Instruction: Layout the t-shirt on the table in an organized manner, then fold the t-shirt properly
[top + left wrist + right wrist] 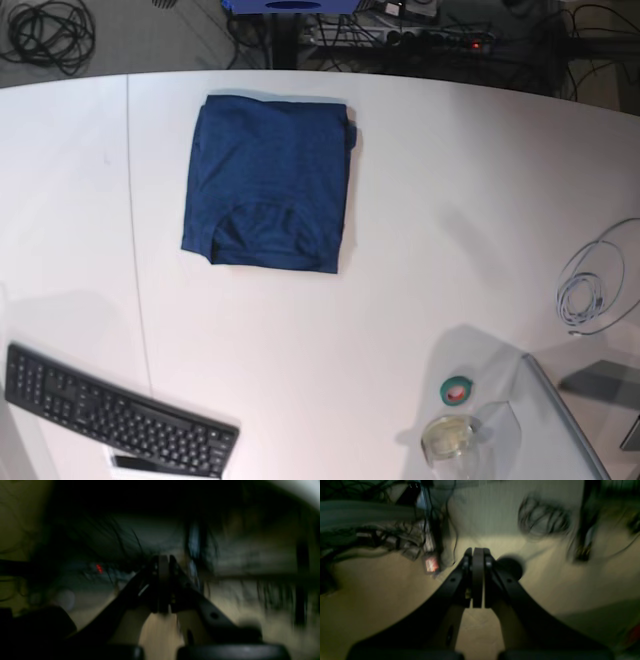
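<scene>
The dark navy t-shirt (268,180) lies on the white table (420,200) as a compact, roughly square folded bundle at the back, left of centre, with the collar opening towards the near edge. Neither arm shows in the base view. In the left wrist view my left gripper (163,558) is shut with nothing between its pads, in front of a dark, blurred background. In the right wrist view my right gripper (478,550) is shut and empty too, over a beige floor with cables. No cloth shows in either wrist view.
A black keyboard (110,415) lies at the front left. A coiled white cable (590,285) sits at the right edge. A green tape roll (458,390) and a glass (448,438) stand front right beside a grey panel (565,420). Cables (45,30) lie on the floor behind.
</scene>
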`<state>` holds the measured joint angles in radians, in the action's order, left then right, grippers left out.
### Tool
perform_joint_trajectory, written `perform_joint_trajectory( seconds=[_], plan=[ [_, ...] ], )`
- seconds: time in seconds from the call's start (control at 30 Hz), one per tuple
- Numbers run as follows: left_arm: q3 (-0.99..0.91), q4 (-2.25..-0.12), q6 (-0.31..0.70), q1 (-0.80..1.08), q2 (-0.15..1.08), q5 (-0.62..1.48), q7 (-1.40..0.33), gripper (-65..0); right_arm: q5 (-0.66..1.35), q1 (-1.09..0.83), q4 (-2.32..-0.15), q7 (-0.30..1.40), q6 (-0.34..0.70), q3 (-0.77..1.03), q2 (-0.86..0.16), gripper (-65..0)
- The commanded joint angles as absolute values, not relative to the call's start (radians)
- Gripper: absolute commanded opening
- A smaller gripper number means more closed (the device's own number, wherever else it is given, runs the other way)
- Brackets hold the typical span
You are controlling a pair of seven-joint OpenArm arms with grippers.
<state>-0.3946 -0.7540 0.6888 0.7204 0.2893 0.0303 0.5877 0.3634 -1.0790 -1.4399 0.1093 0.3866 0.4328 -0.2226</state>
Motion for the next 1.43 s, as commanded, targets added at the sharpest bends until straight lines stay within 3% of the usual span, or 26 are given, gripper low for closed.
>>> perform_joint_trajectory(
  seconds=[0.0, 0.1, 0.23, 0.33, 0.47, 0.57, 0.73, 0.93, 1.17, 1.4],
  plan=[
    [-0.361, -0.694, 0.698, 0.708, 0.298, -0.008, 0.639, -65.0, 0.363, -1.089, -1.4, 0.102, 0.389, 0.44, -0.222, -65.0],
    [-0.268, -0.441, 0.698, 0.59, 0.298, -0.151, 0.711, -65.0, 0.317, -0.977, -1.202, 0.099, 0.389, 0.403, -0.193, -65.0],
    [-0.14, -0.163, 0.555, 0.432, 0.297, -0.295, 0.782, -65.0, 0.183, -0.74, -0.756, 0.051, 0.389, 0.321, -0.185, -65.0],
    [-0.041, -0.104, 0.455, 0.351, 0.291, -0.383, 0.746, -65.0, 0.124, -0.561, -0.383, -0.168, 0.387, 0.234, -0.162, -64.4],
    [0.044, -0.094, 0.415, 0.272, 0.249, -0.424, 0.564, -65.0, 0.048, -0.4, -0.107, -0.386, 0.312, 0.104, -0.133, -64.4],
    [0.104, -0.096, 0.415, 0.237, 0.226, -0.429, 0.383, -65.0, 0.004, -0.34, -0.077, -0.372, 0.162, -0.013, -0.107, -64.4],
    [0.14, -0.102, 0.415, 0.226, 0.2, -0.42, 0.366, -65.0, -0.016, -0.289, -0.079, -0.34, -0.008, -0.147, -0.044, -64.2],
    [0.139, -0.111, 0.404, 0.2, 0.15, -0.418, 0.437, -65.0, -0.015, -0.248, -0.081, -0.34, -0.021, -0.179, -0.019, -64.2],
    [0.153, -0.102, 0.133, 0.166, 0.104, -0.429, 0.484, -65.0, -0.018, -0.229, -0.179, -0.341, -0.021, -0.183, -0.062, -64.2],
    [0.142, -0.051, 0.12, 0.148, 0.101, -0.418, 0.429, -65.0, -0.018, -0.225, -0.205, -0.341, -0.021, -0.185, -0.088, -64.2]
  ],
)
